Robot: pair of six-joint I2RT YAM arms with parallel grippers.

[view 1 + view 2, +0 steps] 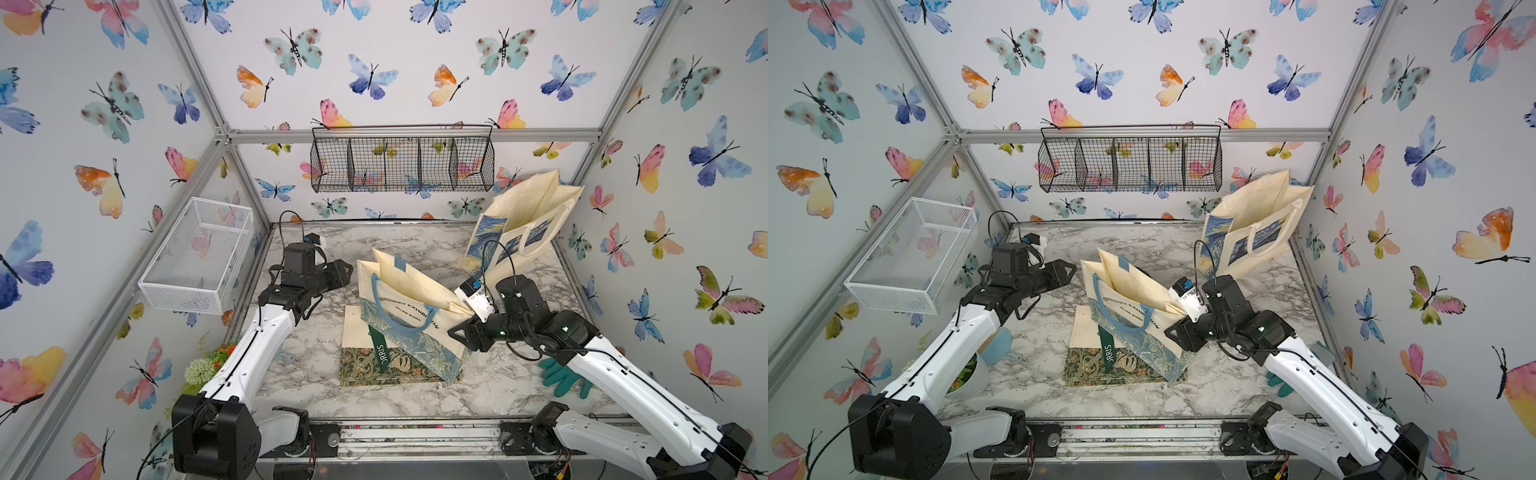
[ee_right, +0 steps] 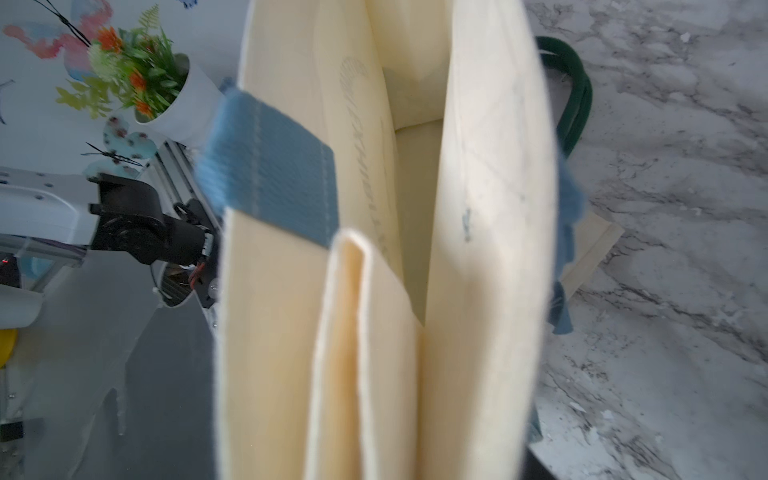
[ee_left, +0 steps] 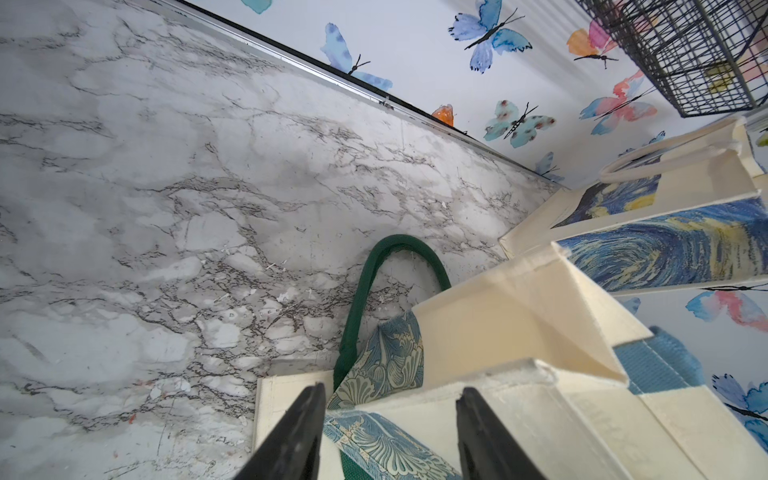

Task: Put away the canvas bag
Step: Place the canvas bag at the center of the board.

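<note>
1. At the middle of the marble-patterned table (image 1: 415, 245), the canvas bag (image 1: 411, 307) stands tilted with its mouth open. It is a stiff cream tote with flat panels and a creased side gusset. A band of blue leaf print runs along its base, and it has blue webbing handles.
2. Its lower edge rests on a flat bag (image 1: 386, 370) lying on the table. That bag has a cream upper part and a dark green and gold floral lower part. Its rope-like green handle (image 3: 365, 291) loops out onto the marble.
3. The left gripper (image 1: 343, 272) sits just beside the canvas bag's left edge. In the left wrist view its two black tapered fingers (image 3: 291, 436) stand well apart and grasp nothing.
4. The right gripper (image 1: 455, 332) is at the bag's right edge. The right wrist view is filled by blurred cream canvas (image 2: 490, 208), so I cannot tell how those jaws stand.
5. A second cream tote with a swirling blue and yellow print (image 1: 528, 224) leans in the far right corner.
6. A black wire basket (image 1: 402, 164) with dividers hangs on the back wall. A white mesh basket (image 1: 199, 257) is mounted on the left wall.
</note>
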